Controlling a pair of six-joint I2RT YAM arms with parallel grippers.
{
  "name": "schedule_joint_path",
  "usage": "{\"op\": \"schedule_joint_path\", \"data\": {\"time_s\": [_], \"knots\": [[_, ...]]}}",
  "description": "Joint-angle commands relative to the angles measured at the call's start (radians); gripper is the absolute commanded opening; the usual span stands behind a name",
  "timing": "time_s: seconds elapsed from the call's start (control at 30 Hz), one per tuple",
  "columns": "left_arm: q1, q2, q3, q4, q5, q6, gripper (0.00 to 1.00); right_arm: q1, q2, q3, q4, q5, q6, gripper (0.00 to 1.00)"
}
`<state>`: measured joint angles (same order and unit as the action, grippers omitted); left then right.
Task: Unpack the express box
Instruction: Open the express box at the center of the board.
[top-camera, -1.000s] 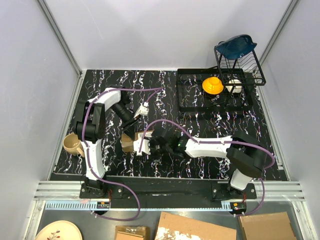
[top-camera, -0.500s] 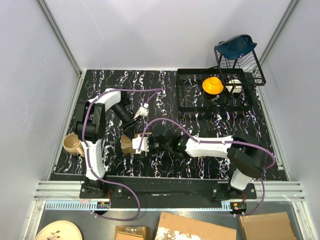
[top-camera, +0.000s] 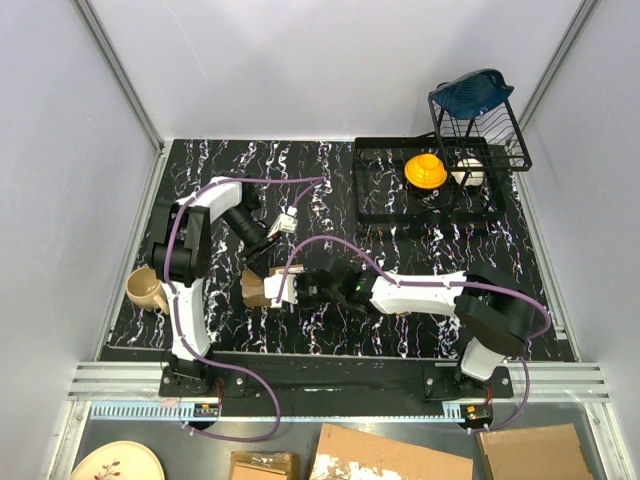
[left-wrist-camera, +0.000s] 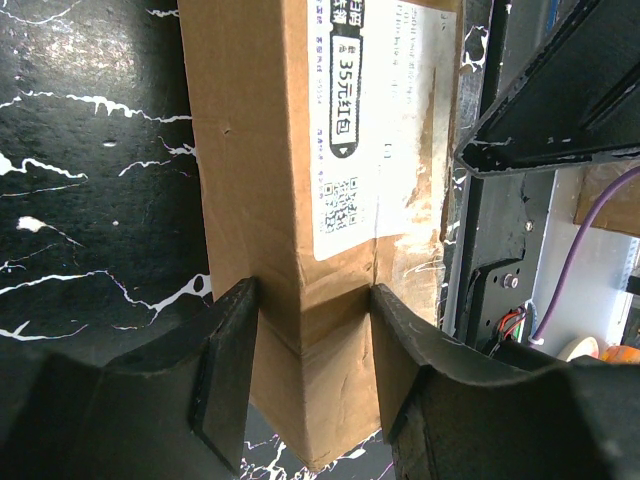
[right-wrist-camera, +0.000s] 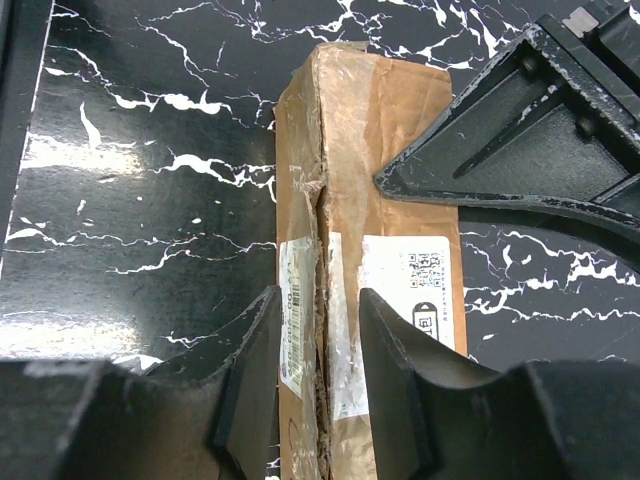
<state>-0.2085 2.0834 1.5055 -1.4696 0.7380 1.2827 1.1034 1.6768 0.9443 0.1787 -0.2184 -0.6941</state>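
A small brown cardboard express box (top-camera: 262, 288) lies on the black white-veined table (top-camera: 330, 180), a short way right of a beige ceramic mug (top-camera: 145, 290) in the overhead view. The left end effector (left-wrist-camera: 313, 300) is clenched on one end of the carton, below its white shipping label (left-wrist-camera: 385, 120). The right end effector (right-wrist-camera: 318, 300) straddles a ragged tear (right-wrist-camera: 320, 230) along the taped top; whether it has actually gripped the cardboard cannot be told. The seam appears breached, but the flaps look closed and no contents show, so most of the unpacking seems still ahead.
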Motion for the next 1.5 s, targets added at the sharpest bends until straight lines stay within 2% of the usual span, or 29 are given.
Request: {"op": "schedule_joint_path", "data": {"time_s": [0.0,0.57,0.93,1.47], "knots": [[-0.008,0.044,-0.028,0.023,-0.146,0.064,0.43,-0.001,-0.016,0.001,-0.002,-0.030,0.022,0.43],[-0.008,0.046,-0.022,0.022,-0.149,0.058,0.43,0.007,0.041,-0.024,0.004,-0.004,0.044,0.37],[-0.008,0.055,-0.014,0.020,-0.157,0.053,0.43,0.044,0.024,-0.050,-0.008,0.037,0.048,0.30],[-0.008,0.058,-0.014,0.020,-0.152,0.052,0.43,0.076,-0.028,-0.084,-0.019,0.076,0.070,0.30]]}}
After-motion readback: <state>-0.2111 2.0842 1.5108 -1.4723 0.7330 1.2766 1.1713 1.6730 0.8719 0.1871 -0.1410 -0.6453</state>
